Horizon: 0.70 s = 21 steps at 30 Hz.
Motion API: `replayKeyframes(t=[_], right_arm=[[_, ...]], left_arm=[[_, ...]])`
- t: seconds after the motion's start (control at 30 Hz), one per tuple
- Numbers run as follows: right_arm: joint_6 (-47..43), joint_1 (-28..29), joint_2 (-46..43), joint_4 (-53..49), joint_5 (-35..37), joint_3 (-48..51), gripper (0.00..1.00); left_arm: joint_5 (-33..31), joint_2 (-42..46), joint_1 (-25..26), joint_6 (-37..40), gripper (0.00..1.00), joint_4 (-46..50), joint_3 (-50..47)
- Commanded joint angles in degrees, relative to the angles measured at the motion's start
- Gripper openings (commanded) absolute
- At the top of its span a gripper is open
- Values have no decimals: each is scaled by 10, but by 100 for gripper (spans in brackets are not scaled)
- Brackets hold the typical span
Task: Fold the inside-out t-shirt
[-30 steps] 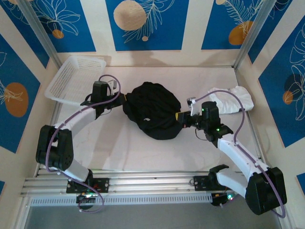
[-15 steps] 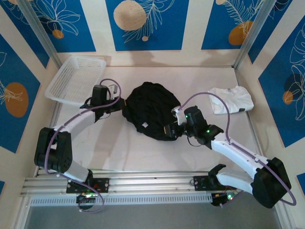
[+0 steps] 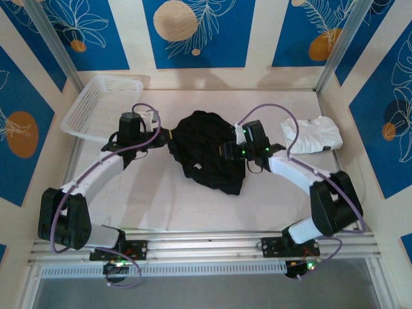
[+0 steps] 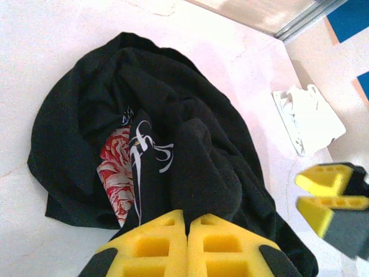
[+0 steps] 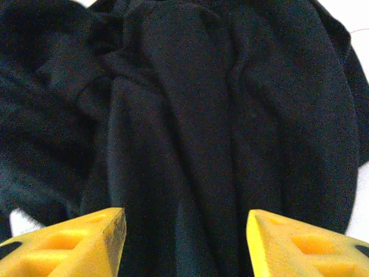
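Note:
The inside-out t-shirt (image 3: 206,154) lies in a crumpled black heap at mid-table. A red-and-white floral print with white lettering (image 4: 115,173) peeks out of a fold. My left gripper (image 3: 168,137) is at the heap's left edge, shut on a bunched fold of the black cloth (image 4: 202,167); its yellow fingers (image 4: 155,242) meet around it. My right gripper (image 3: 226,151) hovers open over the right side of the heap. Dark cloth (image 5: 190,104) lies below the gap between its fingers, and nothing is in the gap itself (image 5: 185,222). The left wrist view catches this gripper (image 4: 320,193) at its right edge.
A small white folded garment (image 3: 312,135) lies at the right rear of the table and also appears as a white bundle (image 4: 308,118) in the left wrist view. A white mesh basket (image 3: 103,106) sits at the left rear. Frame posts and walls enclose the table.
My right gripper went from shut at the shirt's lower right edge to open, and swung left and then back over the heap. The left gripper stayed shut in place.

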<state>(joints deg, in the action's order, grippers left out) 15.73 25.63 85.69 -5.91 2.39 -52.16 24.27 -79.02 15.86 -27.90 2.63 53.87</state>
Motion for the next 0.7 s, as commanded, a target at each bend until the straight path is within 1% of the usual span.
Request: replayKeyframes(t=[0.0, 0.07, 0.17, 0.2, 0.23, 0.27, 0.33, 0.37, 0.4, 0.57, 0.67], right_arm=[[31, 5, 65, 30, -87, -49, 59], [40, 7, 101, 35, -116, -73, 59], [47, 16, 130, 37, -123, -92, 58], [49, 18, 136, 38, -120, -95, 56], [51, 19, 141, 36, -114, -97, 48], [50, 18, 142, 32, -107, -99, 37], [44, 12, 136, 19, -86, -102, 12], [40, 7, 127, 17, -80, -100, 5], [37, 1, 112, 13, -76, -98, 0], [18, -32, -6, -7, -70, -103, 0], [1, -52, -76, -32, -68, -146, 0]], left_arm=[[18, 6, 6, 11, 0, 1, 1], [17, 7, 6, 13, 0, 5, 4], [13, 11, 7, 17, 0, 14, 7], [12, 11, 7, 19, 0, 16, 9], [11, 14, 7, 20, 0, 18, 9], [10, 15, 6, 22, 0, 19, 9], [0, 18, 7, 27, 0, 24, 9], [-3, 19, 6, 28, 0, 25, 10], [-9, 22, 6, 29, 0, 28, 12], [-32, 38, 6, 15, 0, 15, 41], [-53, 35, 6, 5, 0, 14, 100]])
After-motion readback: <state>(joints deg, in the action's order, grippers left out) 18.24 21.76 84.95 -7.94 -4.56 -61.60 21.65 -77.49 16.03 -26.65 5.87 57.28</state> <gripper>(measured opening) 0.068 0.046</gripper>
